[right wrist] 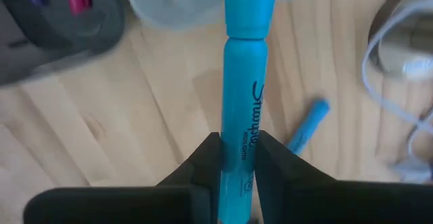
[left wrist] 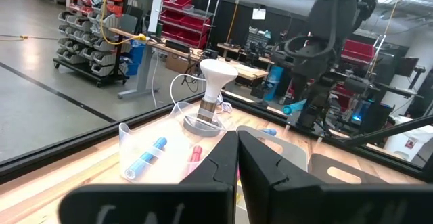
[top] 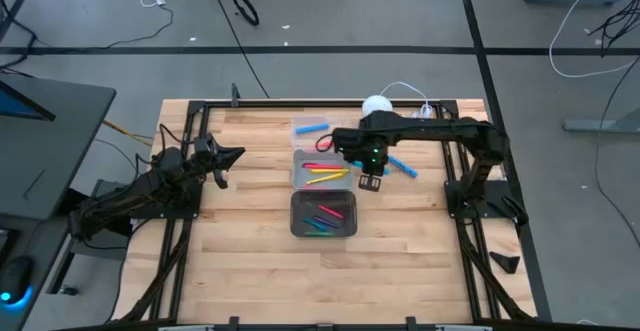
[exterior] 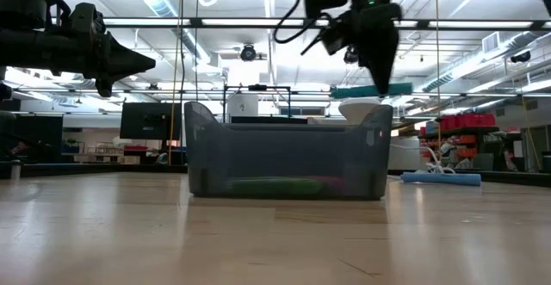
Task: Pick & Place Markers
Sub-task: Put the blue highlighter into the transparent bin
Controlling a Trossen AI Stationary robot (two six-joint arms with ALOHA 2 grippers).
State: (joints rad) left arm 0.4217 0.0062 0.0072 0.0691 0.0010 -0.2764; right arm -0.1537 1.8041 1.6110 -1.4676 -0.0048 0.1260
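A smooth blue marker (right wrist: 242, 95) is sitting clamped between the right gripper (right wrist: 237, 158)'s dark fingers, hanging above the wooden table (top: 250, 261) beside the grey trays (top: 323, 214), where thin coloured markers (top: 327, 175) are lying. The left gripper (left wrist: 237, 158) is waiting at the table's left edge, fingers seemingly pressed together.

The right gripper (right wrist: 237, 158), black, clamps a light-blue marker (right wrist: 242, 82) bearing dark script lettering. Yellow and red-pink markers (top: 327, 175) lie in the grey tray (top: 298, 178) mid-worktop; another blue marker (top: 310, 128) lies to the right of the tray on pale wood.
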